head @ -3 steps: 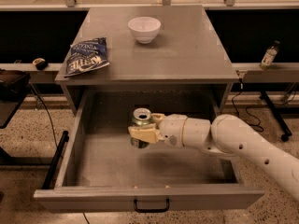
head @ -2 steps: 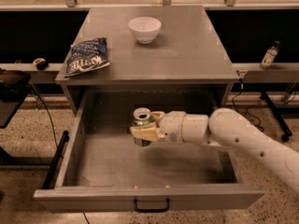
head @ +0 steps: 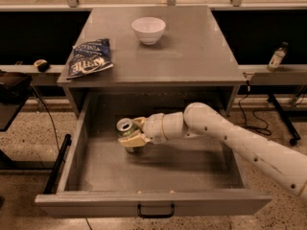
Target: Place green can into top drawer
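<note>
- Drawer (head: 153, 202) stood pulled out below the tabletop's (head: 192, 51) front edge.
- Can (head: 126, 127) was inside the drawer, left of centre, nearer the tabletop's front-left corner than its front-right.
- Gripper (head: 132, 134) reached in from the right w/ fingers clamped on the can's sides; can sat at the gripper's left end.
- Can's long axis was approx. upright, top tipped slightly.
- Base looked at or just above the drawer floor; contact not confirmed.
- Judgement: next move is release.
</note>
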Robot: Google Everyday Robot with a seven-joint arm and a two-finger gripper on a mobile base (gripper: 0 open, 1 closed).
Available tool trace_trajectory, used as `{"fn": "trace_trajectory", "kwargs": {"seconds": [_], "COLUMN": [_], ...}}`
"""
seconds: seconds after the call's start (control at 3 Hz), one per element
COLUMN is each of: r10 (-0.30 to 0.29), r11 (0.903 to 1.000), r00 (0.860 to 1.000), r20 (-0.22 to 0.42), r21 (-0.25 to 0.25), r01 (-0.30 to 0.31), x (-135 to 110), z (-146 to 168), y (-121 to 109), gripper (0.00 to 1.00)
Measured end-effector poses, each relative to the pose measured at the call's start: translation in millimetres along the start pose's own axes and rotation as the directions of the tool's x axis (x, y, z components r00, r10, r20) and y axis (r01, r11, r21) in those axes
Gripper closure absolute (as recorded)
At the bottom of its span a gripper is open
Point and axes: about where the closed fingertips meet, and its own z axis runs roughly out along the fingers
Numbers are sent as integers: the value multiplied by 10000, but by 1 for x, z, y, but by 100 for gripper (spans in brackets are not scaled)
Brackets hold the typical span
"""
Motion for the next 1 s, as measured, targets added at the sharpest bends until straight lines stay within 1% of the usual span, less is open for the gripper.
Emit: {"fn": "trace_trajectory", "kwargs": {"seconds": [0.33,1.0], "r10": [-93,-93], "r11": [9999,9999], "r00": [10000,10000], "r20": [-9,-9], "r21": [-134,-134], "r01": [93,93], "x": [0,0], "z": [4,4], "y": [-1,-1], "gripper": [85,38]}}
